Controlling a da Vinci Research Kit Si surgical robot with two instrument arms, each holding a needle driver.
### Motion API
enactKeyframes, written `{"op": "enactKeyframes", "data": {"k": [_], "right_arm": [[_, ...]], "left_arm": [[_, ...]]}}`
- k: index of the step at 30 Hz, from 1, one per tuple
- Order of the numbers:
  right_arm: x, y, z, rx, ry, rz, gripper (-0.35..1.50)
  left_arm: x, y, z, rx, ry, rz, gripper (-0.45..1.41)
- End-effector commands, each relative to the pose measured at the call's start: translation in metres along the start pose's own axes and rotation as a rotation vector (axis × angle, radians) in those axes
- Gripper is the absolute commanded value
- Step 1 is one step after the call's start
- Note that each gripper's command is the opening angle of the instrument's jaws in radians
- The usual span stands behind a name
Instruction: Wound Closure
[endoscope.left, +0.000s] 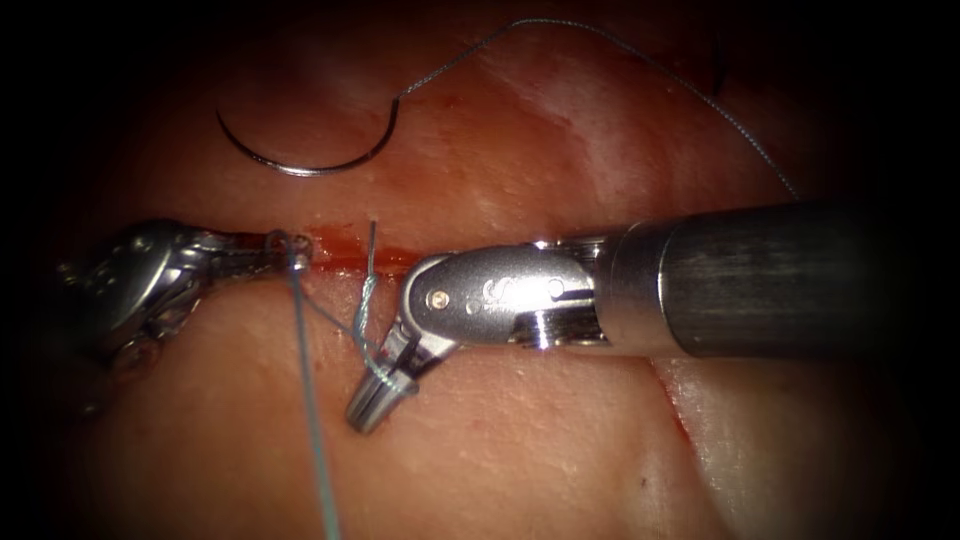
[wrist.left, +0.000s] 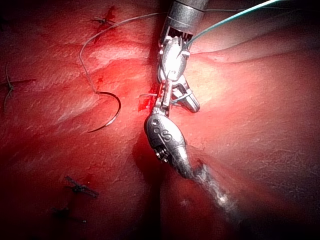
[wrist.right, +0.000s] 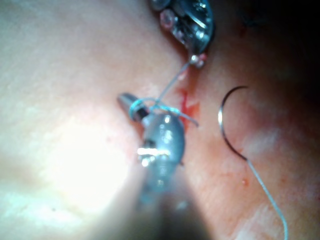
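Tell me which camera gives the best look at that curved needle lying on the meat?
The endoscope view: the needle lies free on the tissue, its whole curve plain, with thread trailing from one end. Neither claw holds it. The left wrist view and right wrist view show its curve too, but less crisply.

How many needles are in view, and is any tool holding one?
1. The needle lies free on the tissue, above the cut; neither tool holds it. Only the left tool holds thread.

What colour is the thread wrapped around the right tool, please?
Pale blue-green thread, clearest in the endoscope view.
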Motion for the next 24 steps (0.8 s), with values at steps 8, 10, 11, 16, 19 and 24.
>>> {"op": "enactKeyframes", "data": {"k": [8, 10, 11, 16, 19, 24], "right_arm": [[-0.0005, 0.0011, -0.0029, -0.151, 0.089, 0.028, -0.35], [-0.0009, 0.0015, -0.0045, -0.202, 0.11, 0.05, -0.35], [-0.0012, 0.0018, -0.0056, -0.245, 0.126, 0.066, -0.35], [-0.0019, 0.0025, -0.007, -0.344, 0.134, 0.098, -0.35], [-0.0024, 0.0031, -0.0076, -0.378, 0.137, 0.117, -0.35], [-0.0029, 0.0039, -0.0086, -0.411, 0.137, 0.143, -0.35]], "left_arm": [[-0.0008, 0.004, -0.001, -0.018, -0.023, 0.005, -0.45], [-0.0008, 0.0053, -0.0015, -0.023, -0.038, 0.008, -0.45], [-0.0009, 0.0062, -0.0017, -0.024, -0.038, 0.01, -0.45], [-0.0012, 0.009, -0.0016, -0.025, -0.041, -0.001, -0.45], [-0.0016, 0.011, -0.0014, -0.024, -0.044, -0.012, -0.45], [-0.0017, 0.0123, -0.0011, -0.022, -0.044, -0.02, -0.45]]}}
